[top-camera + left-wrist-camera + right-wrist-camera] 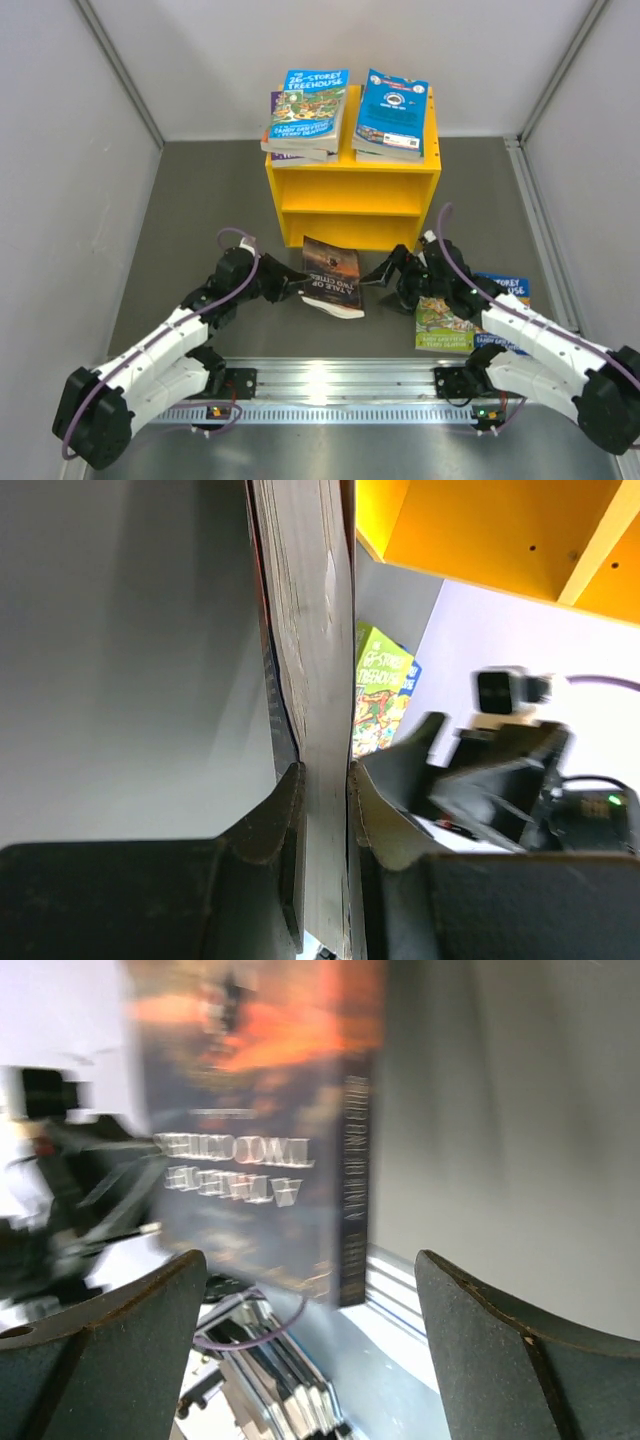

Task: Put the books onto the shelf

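The left pincer (297, 287) is clamped on the page edge of a dark brown-black paperback (335, 272) with an orange glow on its cover. It holds the book tilted just in front of the bright yellow boxy open-fronted shelf (350, 190), low over the grey tabletop (200, 200). In the left wrist view, both fingers press against the block of pages. The right pincer (392, 266) stands wide open just beside the book's other side. In its own view the spine sits ahead between the spread fingers with a gap on each side, so it grips nothing.

Two piles of colourful paperbacks already lie on the shelf's flat top: a left stack (308, 110) topped by a Treehouse title and a right stack (392, 112) topped by a blue cover. Both compartments look empty. Left to do are the dark book in hand and at least two cartoon-covered paperbacks (445, 325) lying flat on the tabletop beneath the right arm, well apart from the shelf. I judge the task well past halfway.
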